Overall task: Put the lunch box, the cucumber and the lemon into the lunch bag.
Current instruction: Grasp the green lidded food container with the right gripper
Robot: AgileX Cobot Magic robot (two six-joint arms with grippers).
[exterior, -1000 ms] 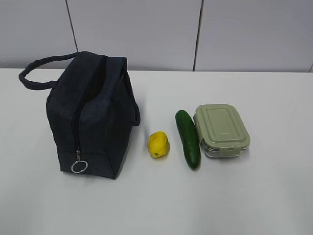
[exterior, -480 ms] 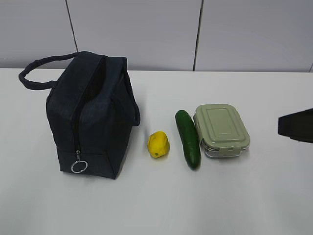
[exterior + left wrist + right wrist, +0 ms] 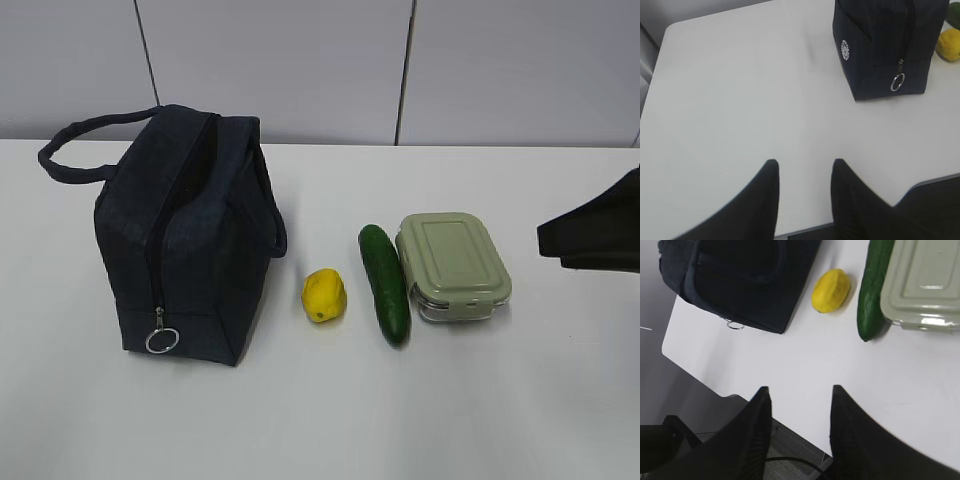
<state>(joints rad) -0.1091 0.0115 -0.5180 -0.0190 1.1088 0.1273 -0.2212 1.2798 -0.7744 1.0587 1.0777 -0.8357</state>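
3 items wait beside zipped lunch bag (image 3: 185, 235) | left gripper (image 3: 802, 172), right gripper (image 3: 799, 397): jaws apart, empty | advice: unzip by ring pull (image 3: 162, 340) first

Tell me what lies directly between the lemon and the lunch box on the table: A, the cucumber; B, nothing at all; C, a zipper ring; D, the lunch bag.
A: the cucumber lies between the lemon and the lunch box, right alongside the box.

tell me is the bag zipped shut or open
Shut: the bag has its zipper closed, with the ring pull hanging at the bottom end.
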